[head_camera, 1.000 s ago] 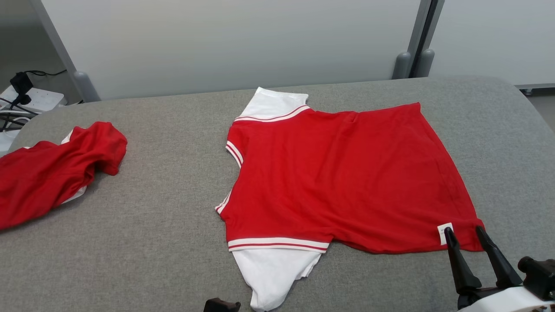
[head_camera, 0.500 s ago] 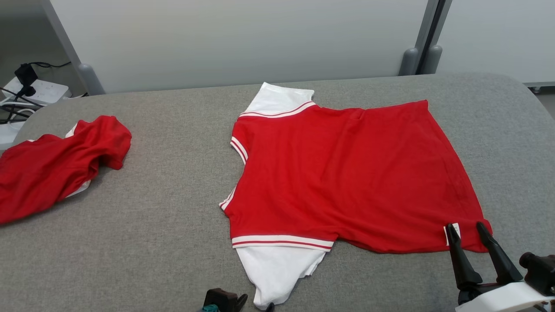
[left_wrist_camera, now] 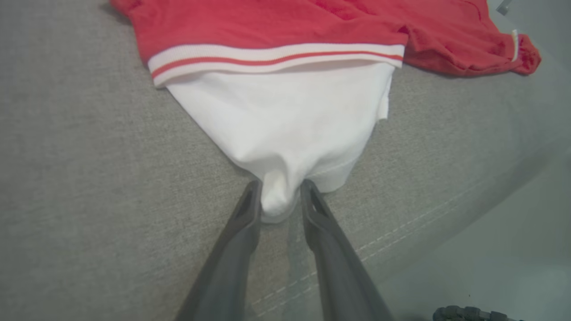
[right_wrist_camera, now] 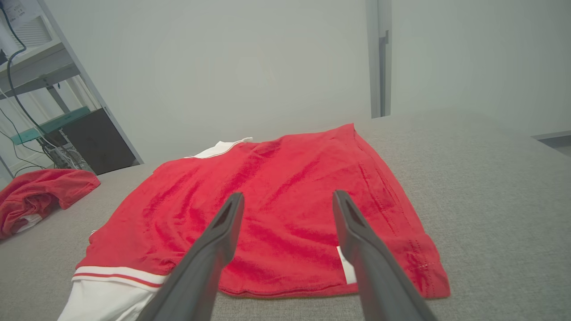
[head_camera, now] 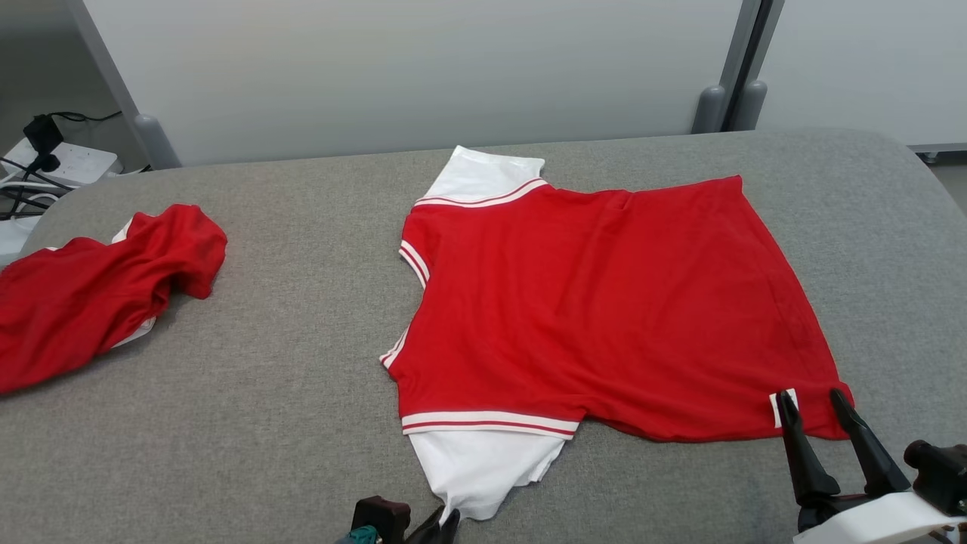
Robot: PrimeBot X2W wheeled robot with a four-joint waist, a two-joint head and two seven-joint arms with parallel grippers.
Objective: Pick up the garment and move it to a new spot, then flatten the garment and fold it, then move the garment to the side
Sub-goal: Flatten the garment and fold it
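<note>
Two grippers at the near edge. Red-and-white knit shirt (head_camera: 604, 302) lies flat on grey padded table (head_camera: 264, 423), long axis left-right. Left gripper (left_wrist_camera: 281, 185) pinches white near sleeve (left_wrist_camera: 285, 129). Right gripper (right_wrist_camera: 288, 195), jaws spread, hovers at the hem corner.

Left pincer (head_camera: 447, 517) cropped at bottom edge

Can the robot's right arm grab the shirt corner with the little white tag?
Probably yes. The right gripper hangs open right at that corner of the red shirt, beside the white tag, with nothing between.
</note>
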